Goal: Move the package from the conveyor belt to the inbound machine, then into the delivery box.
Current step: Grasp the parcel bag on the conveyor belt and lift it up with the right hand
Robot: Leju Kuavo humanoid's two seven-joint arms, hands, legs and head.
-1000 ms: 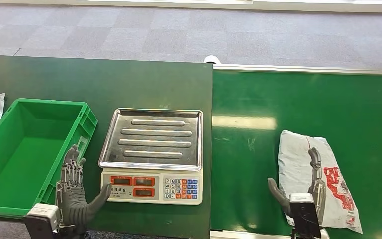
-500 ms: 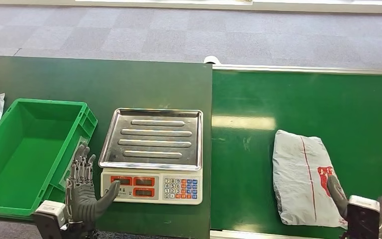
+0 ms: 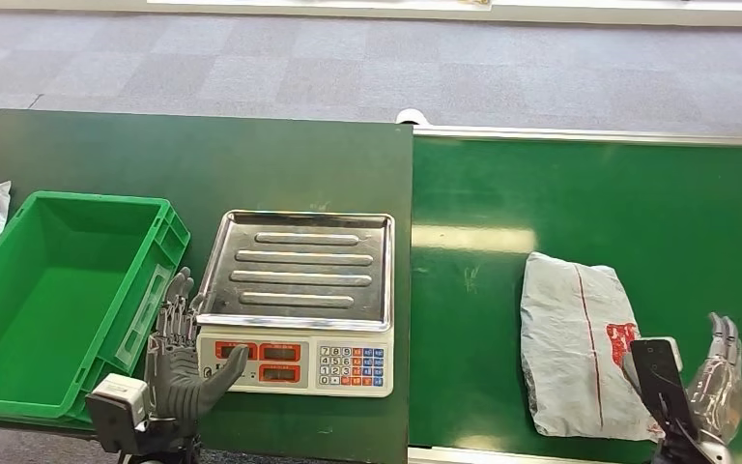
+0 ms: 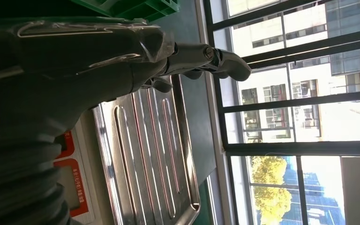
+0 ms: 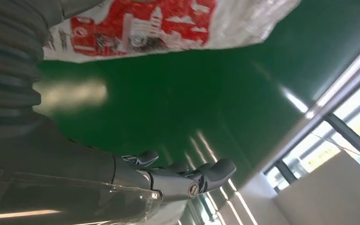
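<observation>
1. Grey plastic package lies flat on the green conveyor belt.
2. Right hand hovers beside it, fingers spread, empty.
3. Left hand, fingers apart and empty, hangs between the scale and the green crate.

Grey carpet tiles lie beyond; bright windows show sunlit buildings.

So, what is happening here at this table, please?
A humanoid robot is about to pick up a grey package that lies on the green conveyor belt. Its right hand hovers open beside the package, not holding it. Its left hand waits open in front of the scale, whose steel tray is bare. The green box to the left holds nothing yet.
</observation>
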